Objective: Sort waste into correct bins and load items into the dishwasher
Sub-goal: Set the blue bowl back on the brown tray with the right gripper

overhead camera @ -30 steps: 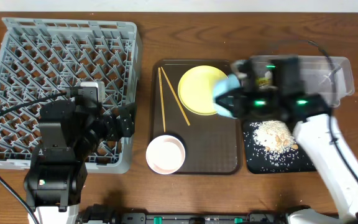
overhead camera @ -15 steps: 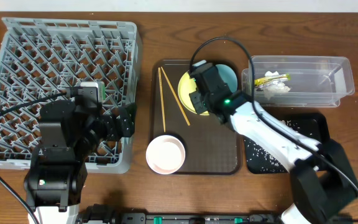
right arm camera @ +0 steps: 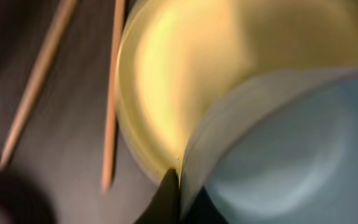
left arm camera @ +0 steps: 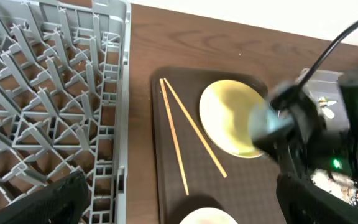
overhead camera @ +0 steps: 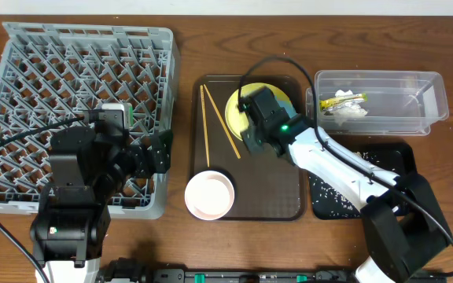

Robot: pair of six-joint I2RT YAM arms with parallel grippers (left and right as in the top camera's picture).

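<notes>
My right gripper is shut on the rim of the light blue bowl and holds it tilted over the yellow plate, which lies on the brown tray. The grip shows close up in the right wrist view. Two chopsticks lie left of the plate, and the white bowl sits at the tray's front left. My left gripper is open and empty at the right edge of the grey dish rack. The clear tub holds the wrapper and tissue.
The brown serving tray sits between the rack and the bins. The black tray lies in front of the clear tub, with beige crumbs on it, partly hidden by my right arm. Bare wooden table lies beyond.
My right arm has swung left from above the black tray, carrying the light blue bowl, and now holds it low over the yellow plate. The left arm has not moved.
</notes>
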